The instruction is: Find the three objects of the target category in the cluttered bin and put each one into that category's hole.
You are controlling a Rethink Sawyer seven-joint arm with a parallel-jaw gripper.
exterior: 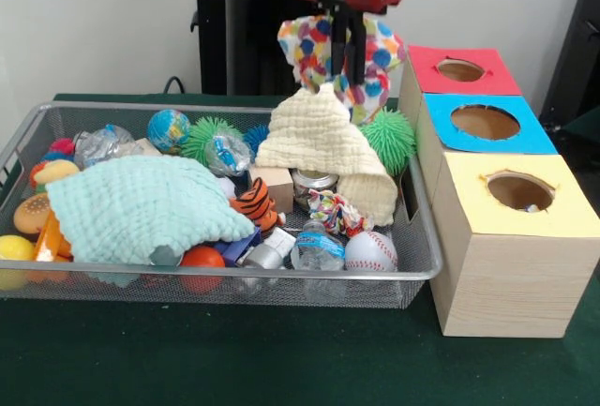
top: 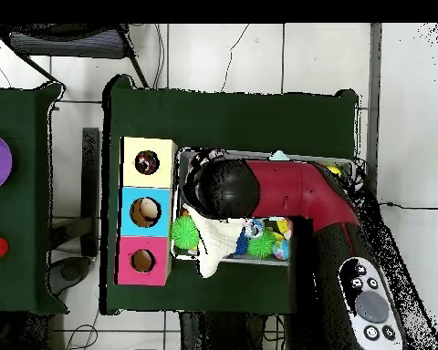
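My gripper (exterior: 347, 76) is shut on a polka-dot fabric piece (exterior: 309, 45) and holds it above the near right part of the wire bin (exterior: 427, 270). The piece hangs bunched around the fingers. Behind it, the cream waffle cloth (exterior: 323, 148) rises in a peak. The yellow-topped box (exterior: 506, 265) stands right of the bin, nearest the camera, its round hole (exterior: 518, 190) uncovered. In the overhead view the arm (top: 286, 187) covers most of the bin, and the yellow box's hole (top: 147, 162) shows beside it. No other polka-dot piece shows.
The blue-topped box (exterior: 485, 123) and red-topped box (exterior: 459, 70) stand behind the yellow one. In the bin lie a mint-green cloth (exterior: 141, 204), a baseball (exterior: 370, 251), a water bottle (exterior: 317, 247), a tiger toy (exterior: 255, 204), a green spiky ball (exterior: 389, 139) and a globe ball (exterior: 169, 129).
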